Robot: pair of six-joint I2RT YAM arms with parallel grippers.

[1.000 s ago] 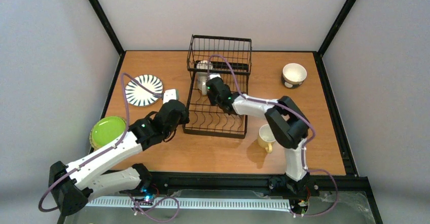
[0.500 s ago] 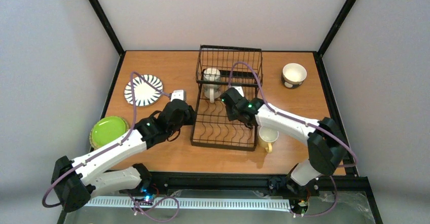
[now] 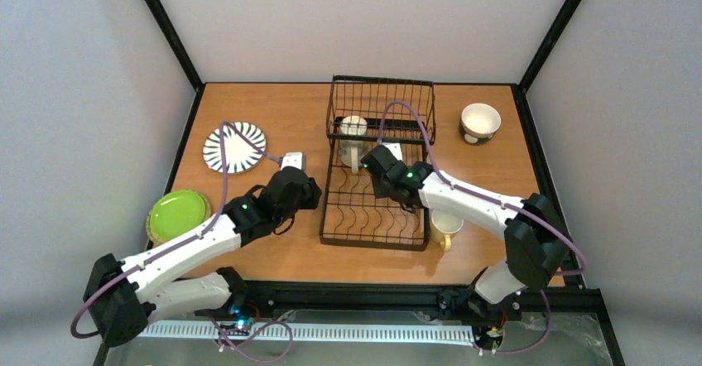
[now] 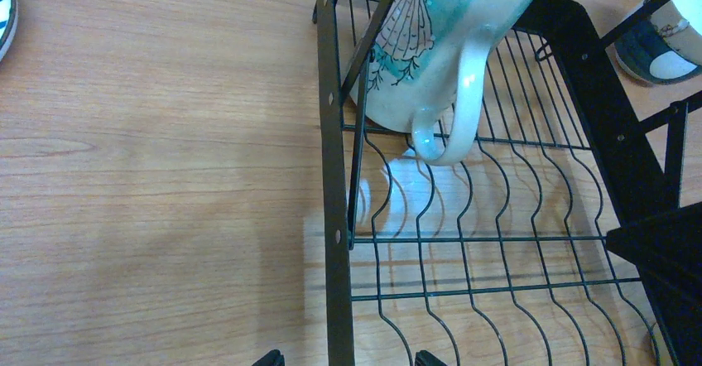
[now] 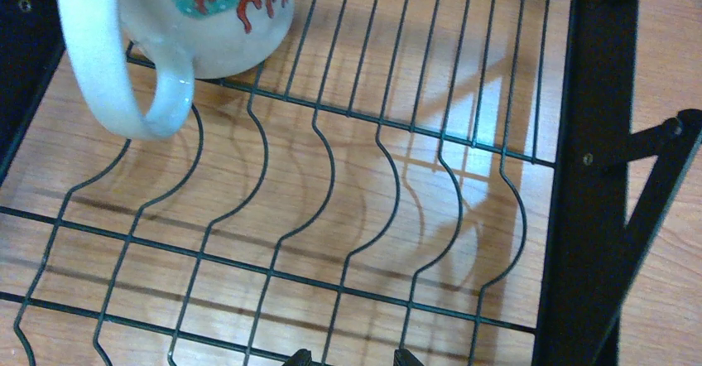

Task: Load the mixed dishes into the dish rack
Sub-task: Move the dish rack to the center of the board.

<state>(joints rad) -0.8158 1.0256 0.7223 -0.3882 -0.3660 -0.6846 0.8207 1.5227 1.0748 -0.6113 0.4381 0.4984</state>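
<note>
Straddling the left side rail of the dish rack, the left gripper had its fingers apart, with a clear gap between each tip and the black bar. Ahead of it and a little to its right, the cream mug stood on the rack's wires by the tall basket section, handle toward the gripper. To that gripper's left lay bare wooden table, with the black-and-white striped plate farther off and the lime-green plate back by its arm.

The right gripper hung over the curved plate slots, fingers parted and holding nothing. The mug sat ahead to its left; the rack's right rail ran close on its right. Behind it, the yellow mug stood just outside the rack's near corner. The cream bowl stood well clear.
</note>
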